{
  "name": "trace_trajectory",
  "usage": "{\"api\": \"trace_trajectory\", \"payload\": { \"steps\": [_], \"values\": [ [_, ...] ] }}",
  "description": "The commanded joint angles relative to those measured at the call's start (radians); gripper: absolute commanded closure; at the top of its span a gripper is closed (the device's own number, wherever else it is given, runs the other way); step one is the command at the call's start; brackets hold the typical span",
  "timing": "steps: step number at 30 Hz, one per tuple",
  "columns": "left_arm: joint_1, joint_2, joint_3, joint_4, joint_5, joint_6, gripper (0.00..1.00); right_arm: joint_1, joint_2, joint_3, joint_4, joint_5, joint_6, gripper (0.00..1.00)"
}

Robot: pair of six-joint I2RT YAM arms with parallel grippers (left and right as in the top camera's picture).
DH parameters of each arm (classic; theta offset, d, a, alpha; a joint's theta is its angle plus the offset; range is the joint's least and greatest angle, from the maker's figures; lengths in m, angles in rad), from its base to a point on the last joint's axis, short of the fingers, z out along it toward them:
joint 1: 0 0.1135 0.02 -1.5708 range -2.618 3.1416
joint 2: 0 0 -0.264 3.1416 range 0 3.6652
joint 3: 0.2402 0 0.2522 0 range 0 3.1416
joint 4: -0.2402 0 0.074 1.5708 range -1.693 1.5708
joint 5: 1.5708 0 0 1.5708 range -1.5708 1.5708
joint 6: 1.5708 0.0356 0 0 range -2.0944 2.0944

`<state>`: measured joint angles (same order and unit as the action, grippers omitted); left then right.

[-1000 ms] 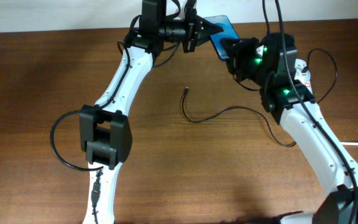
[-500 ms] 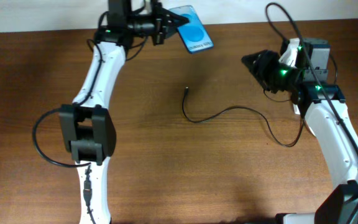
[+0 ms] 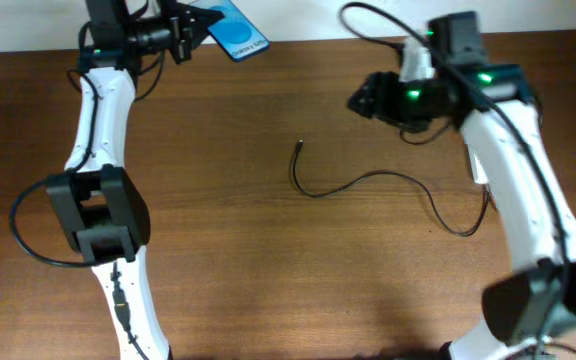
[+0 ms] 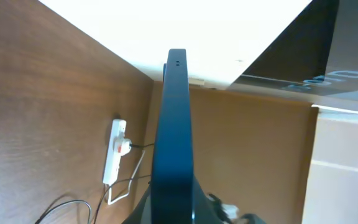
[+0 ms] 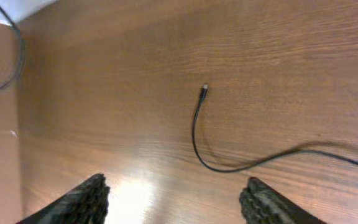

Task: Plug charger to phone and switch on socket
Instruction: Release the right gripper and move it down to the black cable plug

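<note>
Aloft, left pincer (image 3: 193, 25) gripping phone (image 3: 236, 30), charger (image 5: 193, 124) apart

My left gripper (image 3: 196, 22) holds the phone (image 3: 236, 30) above the table's (image 3: 268, 270) far edge. The charger (image 3: 299, 150) lies mid-table between my arms, with the socket (image 4: 115, 152) to its right.

Robot lab bench: wood table (image 3: 268, 260), white wall (image 3: 308, 18).

The left arm stretches to the upper left, its left gripper (image 3: 188, 22) clamped on the phone (image 3: 238, 32). The right gripper (image 3: 361, 98), upper right, points left, fingers (image 5: 89, 198) spread wide.
</note>
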<state>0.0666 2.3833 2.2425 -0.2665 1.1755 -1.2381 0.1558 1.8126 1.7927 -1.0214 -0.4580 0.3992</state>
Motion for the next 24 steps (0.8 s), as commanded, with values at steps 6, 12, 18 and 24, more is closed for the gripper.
{"api": "trace_trajectory", "payload": {
  "steps": [6, 12, 18, 24],
  "values": [
    [0.006, -0.009, 0.014, 0.006, 0.116, 0.026, 1.00, 0.137, 0.233, 0.025, 0.156, 0.018, 0.060, 0.36],
    [0.006, -0.009, 0.014, -0.005, 0.138, 0.066, 1.00, 0.199, 0.354, 0.025, 0.240, 0.106, 0.235, 0.54],
    [0.006, -0.009, 0.014, -0.005, 0.138, 0.066, 1.00, 0.200, 0.425, 0.024, 0.253, 0.108, 0.336, 0.61],
    [0.006, -0.009, 0.014, -0.005, 0.138, 0.066, 1.00, 0.204, 0.480, 0.021, 0.274, 0.112, 0.341, 0.68]
  ]
}}
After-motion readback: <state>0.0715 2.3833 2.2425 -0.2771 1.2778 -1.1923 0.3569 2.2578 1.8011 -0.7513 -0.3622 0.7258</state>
